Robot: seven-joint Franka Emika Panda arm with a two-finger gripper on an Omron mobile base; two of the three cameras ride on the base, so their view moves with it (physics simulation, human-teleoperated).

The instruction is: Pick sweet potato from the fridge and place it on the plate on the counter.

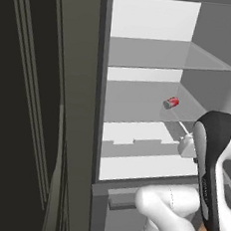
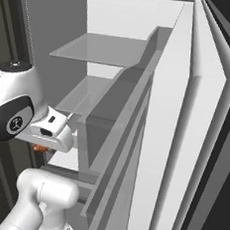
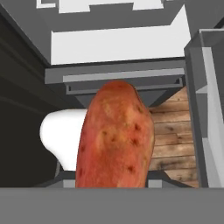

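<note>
Sweet potato (image 3: pixel 116 138): an orange-red tuber with a rough skin, mottled lighter orange along its upper middle and marked with small dark pits and spots; it narrows to a rounded end at the top of the hand view and widens toward the bottom, where the grey band cuts it off.
Where it is: right in front of the hand camera, standing up along the line of the gripper, outside the fridge, with the lower front edge of the fridge and a patch of wooden floor (image 3: pixel 173 140) behind it. A small orange-red bit (image 2: pixel 40 148) peeks out under the white hand in the right base view.
Gripper: its fingers are mostly hidden behind the tuber and by the arm's own body, with only a part of each showing on either side of the tuber at the bottom of the hand view; the tuber sits where they would meet, and whether they are actually clamped on it cannot be told.
Fridge (image 1: pixel 146 20): door open, white inner walls, translucent grey shelves.
Can (image 1: pixel 171 103): a small red can with silver ends, lying on its side on the middle shelf.
Writing: none can be read; the can's label is too small to make out.
</note>
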